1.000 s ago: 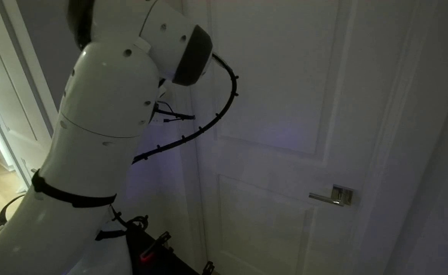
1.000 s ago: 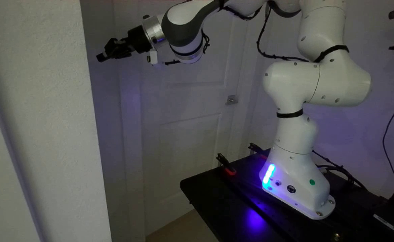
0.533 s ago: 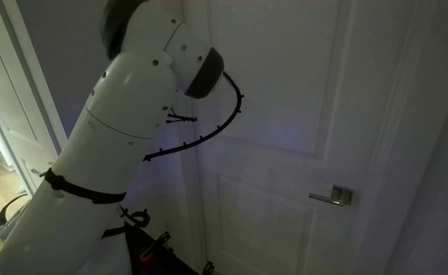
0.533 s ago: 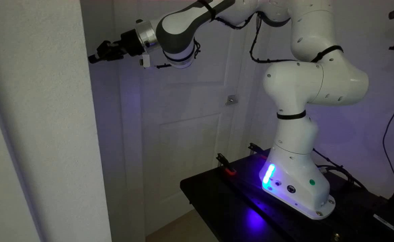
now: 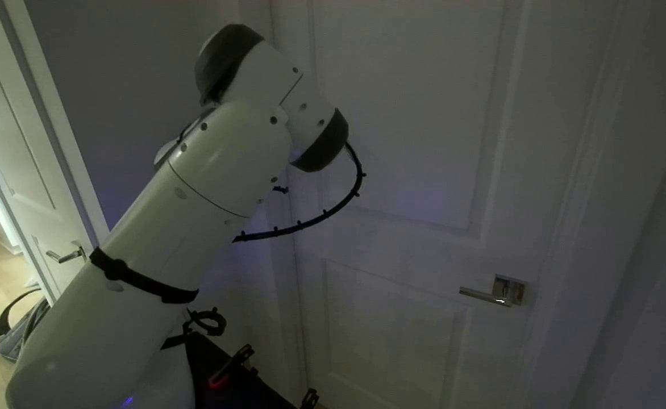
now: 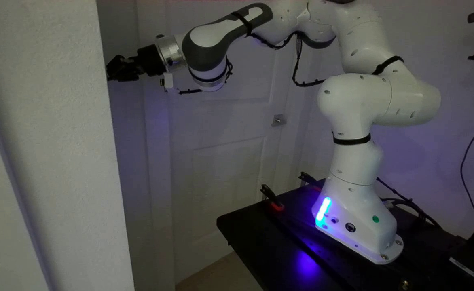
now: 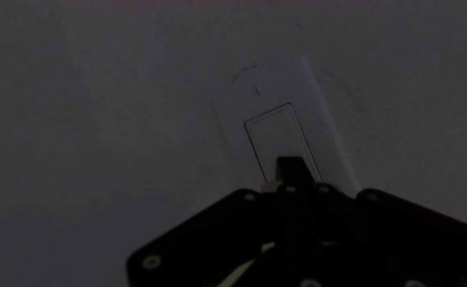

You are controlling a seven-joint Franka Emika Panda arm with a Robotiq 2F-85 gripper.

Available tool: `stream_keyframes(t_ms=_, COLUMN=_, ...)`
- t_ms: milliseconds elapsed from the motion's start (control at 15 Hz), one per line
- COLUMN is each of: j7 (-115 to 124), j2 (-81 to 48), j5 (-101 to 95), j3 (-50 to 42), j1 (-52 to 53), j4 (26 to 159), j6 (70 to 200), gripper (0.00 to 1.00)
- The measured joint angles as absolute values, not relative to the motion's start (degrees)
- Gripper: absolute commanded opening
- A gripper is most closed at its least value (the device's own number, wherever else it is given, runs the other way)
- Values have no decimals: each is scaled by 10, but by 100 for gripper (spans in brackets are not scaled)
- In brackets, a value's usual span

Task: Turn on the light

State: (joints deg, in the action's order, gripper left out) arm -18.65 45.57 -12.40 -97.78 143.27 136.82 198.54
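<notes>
A white light switch plate with a tall rectangular rocker (image 7: 275, 135) shows tilted and dim in the wrist view. The plate's bare rim (image 7: 317, 119) is on its right. My gripper (image 7: 293, 169) comes in from the bottom with its fingers together. The dark tip overlaps the lower part of the rocker and hides it; I cannot tell whether it touches. A small pale piece shows beside the tip. In an exterior view the gripper (image 6: 117, 69) points left, its tip hidden behind the wall corner. The switch is out of view in both exterior views.
A wall corner (image 6: 59, 121) stands close to the gripper. A white door (image 5: 401, 170) with a metal handle (image 5: 489, 295) is near the arm. The arm stands on a black table (image 6: 257, 234) with clamps. The room is dim; light comes through a doorway at far left.
The arm has reached lower and further out. In an exterior view the gripper has moved left and slightly down, and its tip has passed behind the wall corner.
</notes>
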Motion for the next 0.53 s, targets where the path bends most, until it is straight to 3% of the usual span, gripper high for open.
stream_keyframes(t_ms=533, j7=-189, j2=524, j5=-150, j3=-990, j1=1443, j4=1340, j6=1984, gripper=0)
